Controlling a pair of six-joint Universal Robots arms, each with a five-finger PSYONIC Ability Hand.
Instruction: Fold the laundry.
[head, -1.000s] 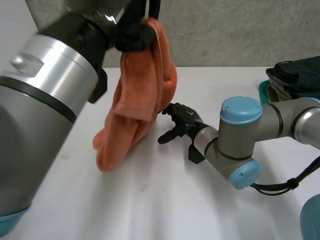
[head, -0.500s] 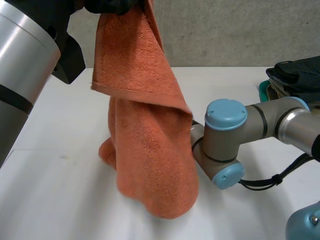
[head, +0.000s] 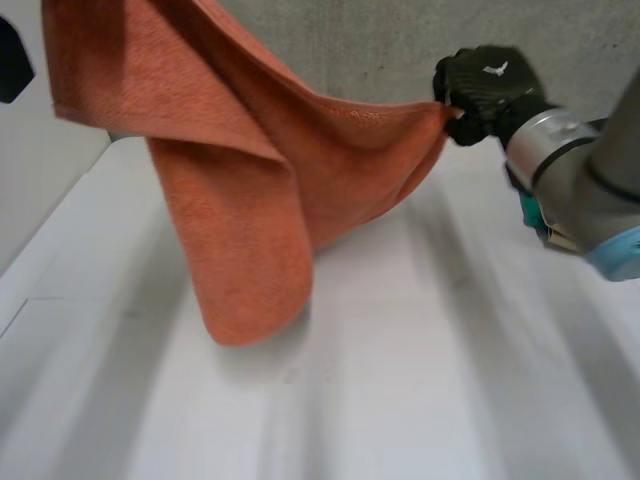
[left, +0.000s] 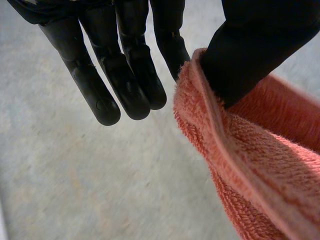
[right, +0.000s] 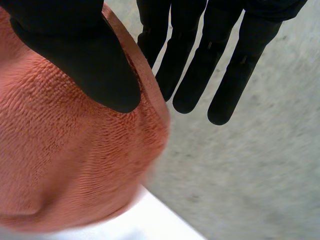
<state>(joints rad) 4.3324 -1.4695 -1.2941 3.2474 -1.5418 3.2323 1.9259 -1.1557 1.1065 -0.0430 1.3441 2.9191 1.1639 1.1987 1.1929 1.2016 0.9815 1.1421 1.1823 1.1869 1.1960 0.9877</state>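
An orange towel (head: 250, 170) hangs spread in the air above the white table (head: 420, 380), with a folded lobe drooping almost to the tabletop. My right hand (head: 490, 90) is up at the far right, shut on the towel's right corner. In the right wrist view the thumb (right: 75, 50) presses the towel (right: 65, 160) against a finger while the other fingers (right: 220, 60) stay straight. In the left wrist view my left hand (left: 125, 65) pinches the towel's edge (left: 250, 160) between its thumb (left: 255, 50) and a finger, the remaining fingers straight.
A grey wall (head: 380, 40) stands behind the table. My right arm (head: 580, 170) reaches in from the right, and a teal object (head: 527, 210) shows behind it at the table's right side.
My right hand rose from the table beside the towel, took its corner and lifted it up to the right. The left arm moved up and left, and the towel now stretches between both hands.
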